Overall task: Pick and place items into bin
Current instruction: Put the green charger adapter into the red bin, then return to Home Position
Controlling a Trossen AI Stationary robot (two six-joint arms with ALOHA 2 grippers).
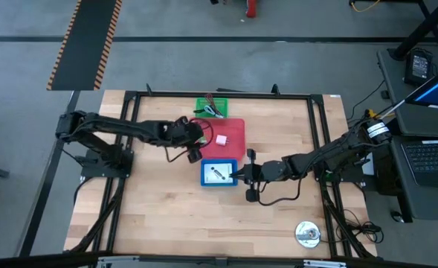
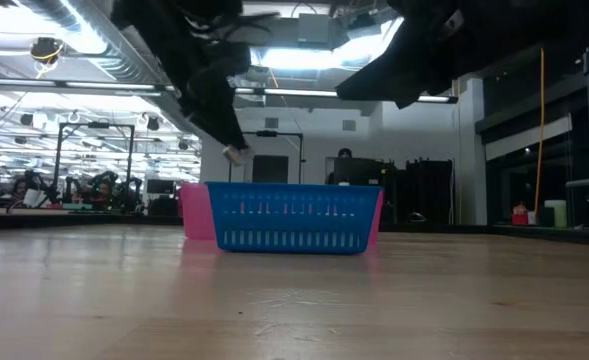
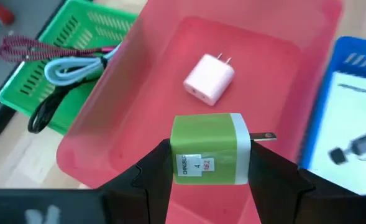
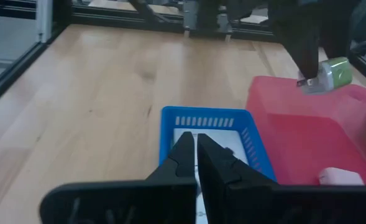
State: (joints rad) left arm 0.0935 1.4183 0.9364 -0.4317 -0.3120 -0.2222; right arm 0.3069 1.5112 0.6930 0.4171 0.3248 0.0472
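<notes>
Overhead, left fingers (image 3: pixel 210 177) clamp green charger (image 3: pixel 210 149) above pink bin (image 3: pixel 139 99), label partly hidden; right fingers (image 4: pixel 197 155) closed, empty.

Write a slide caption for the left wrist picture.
Left gripper holds a green-and-white plug-in charger above the pink plastic bin containing a pink charger cube.

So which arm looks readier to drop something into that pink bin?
The left. Its pincer is shut on the green charger right above the pink bin. The right pincer hovers shut, seemingly empty, over the blue basket.
</notes>
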